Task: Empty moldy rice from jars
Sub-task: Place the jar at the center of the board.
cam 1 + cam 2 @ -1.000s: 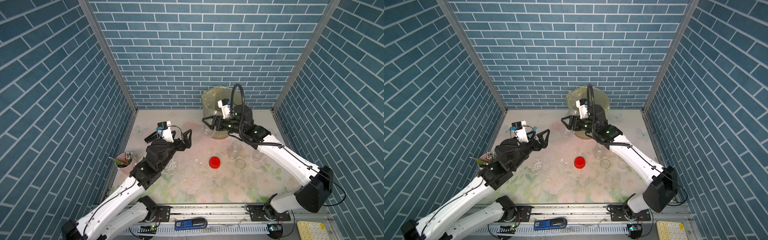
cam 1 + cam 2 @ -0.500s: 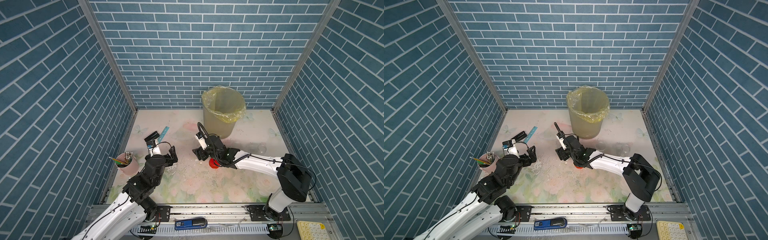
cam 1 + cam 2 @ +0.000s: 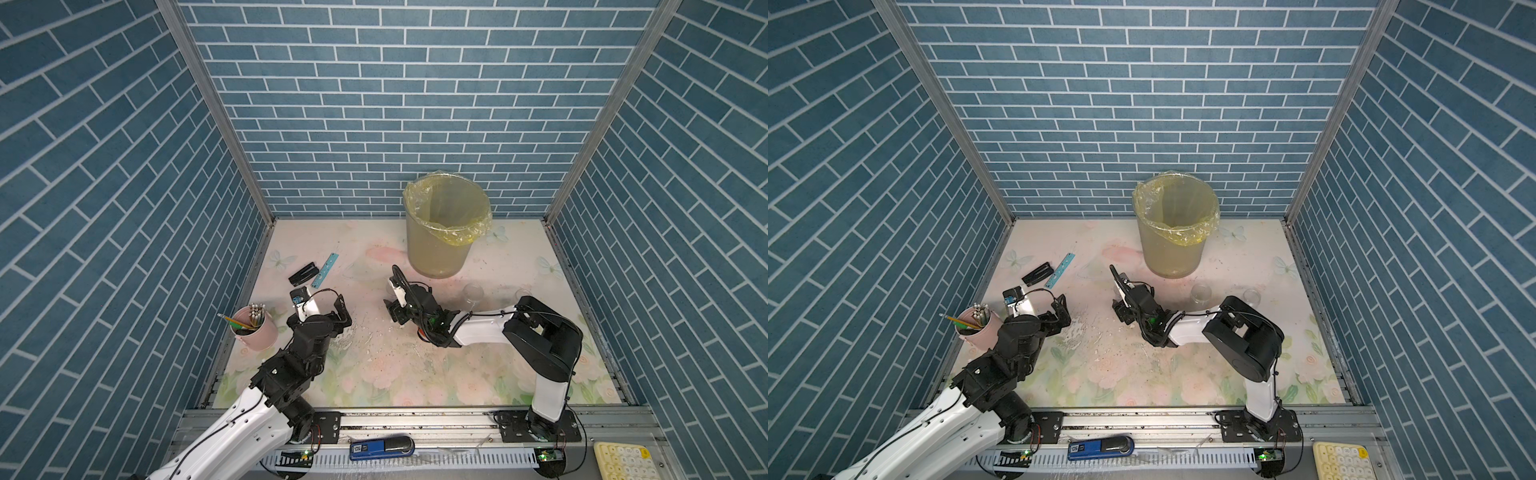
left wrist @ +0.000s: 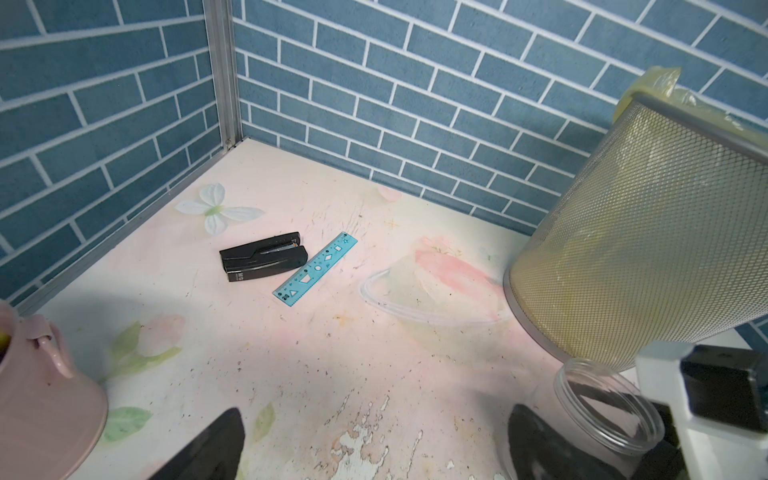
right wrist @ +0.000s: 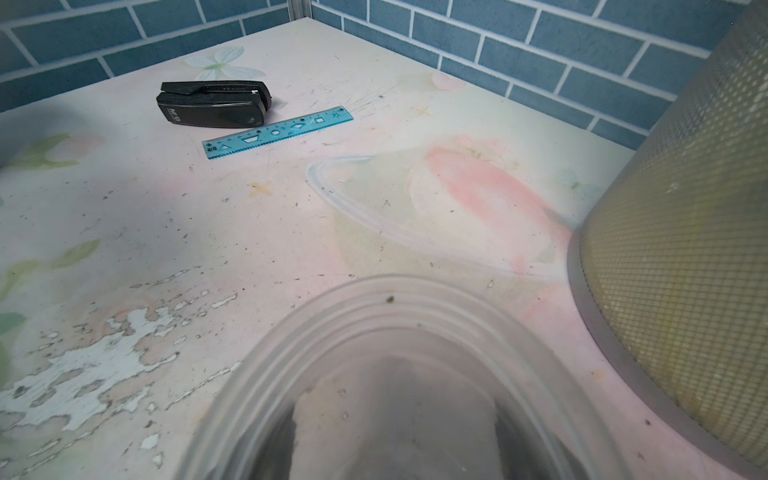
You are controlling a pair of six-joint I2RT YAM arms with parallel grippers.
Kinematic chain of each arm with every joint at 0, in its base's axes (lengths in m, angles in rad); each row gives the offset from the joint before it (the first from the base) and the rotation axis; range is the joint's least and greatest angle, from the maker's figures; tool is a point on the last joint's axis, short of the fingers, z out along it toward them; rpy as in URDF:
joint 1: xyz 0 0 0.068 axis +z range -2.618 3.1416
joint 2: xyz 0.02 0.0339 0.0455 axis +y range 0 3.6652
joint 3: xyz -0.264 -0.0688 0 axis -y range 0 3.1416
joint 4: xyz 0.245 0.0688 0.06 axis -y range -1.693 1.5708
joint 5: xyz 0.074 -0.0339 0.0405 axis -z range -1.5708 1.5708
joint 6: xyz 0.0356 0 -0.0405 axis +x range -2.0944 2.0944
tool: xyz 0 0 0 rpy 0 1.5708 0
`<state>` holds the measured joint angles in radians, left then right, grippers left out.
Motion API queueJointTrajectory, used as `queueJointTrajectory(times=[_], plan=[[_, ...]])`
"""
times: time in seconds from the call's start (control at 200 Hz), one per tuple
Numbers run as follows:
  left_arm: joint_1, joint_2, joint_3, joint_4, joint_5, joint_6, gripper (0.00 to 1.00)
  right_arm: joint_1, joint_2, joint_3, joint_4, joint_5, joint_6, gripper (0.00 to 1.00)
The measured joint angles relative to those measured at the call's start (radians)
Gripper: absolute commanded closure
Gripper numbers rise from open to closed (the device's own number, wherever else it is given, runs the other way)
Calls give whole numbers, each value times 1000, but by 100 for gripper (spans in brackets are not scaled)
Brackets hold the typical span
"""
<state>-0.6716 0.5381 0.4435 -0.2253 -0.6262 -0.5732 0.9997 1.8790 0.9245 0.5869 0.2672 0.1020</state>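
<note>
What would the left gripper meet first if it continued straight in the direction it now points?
Probably the tabletop, toward its back, far ahead of the open left gripper, which seems angled slightly down. If it clears that, the back wall comes next; depth is unclear.

Fine matt metal mesh on the bin [image 4: 623, 249] at one o'clock, lined with crinkly glossy yellow film [image 4: 656, 79]. Clear smooth plastic jar [image 4: 606, 407], ridged at the mouth. Glossy black plastic stapler [image 5: 212, 106] at ten o'clock beside translucent teal plastic ruler [image 5: 278, 133]. Matt printed table cover [image 5: 249, 232], flaked rough near the middle.
</note>
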Motion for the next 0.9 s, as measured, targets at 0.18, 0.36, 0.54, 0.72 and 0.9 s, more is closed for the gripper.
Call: queueJointTrajectory(times=[0.18, 0.36, 0.54, 0.72, 0.9], plan=[[0, -58, -59, 55, -24, 40, 0, 2, 0, -21, 47, 16, 2, 28], [0, -60, -61, 68, -71, 85, 1, 3, 0, -39, 51, 22, 7, 20], [0, -30, -53, 86, -100, 126, 0, 8, 0, -56, 63, 23, 29, 3], [0, 8, -45, 116, -119, 160, 0, 16, -7, -101, 76, 33, 43, 1], [0, 27, -45, 144, -142, 190, 0, 17, -34, -109, 77, 37, 50, 1]])
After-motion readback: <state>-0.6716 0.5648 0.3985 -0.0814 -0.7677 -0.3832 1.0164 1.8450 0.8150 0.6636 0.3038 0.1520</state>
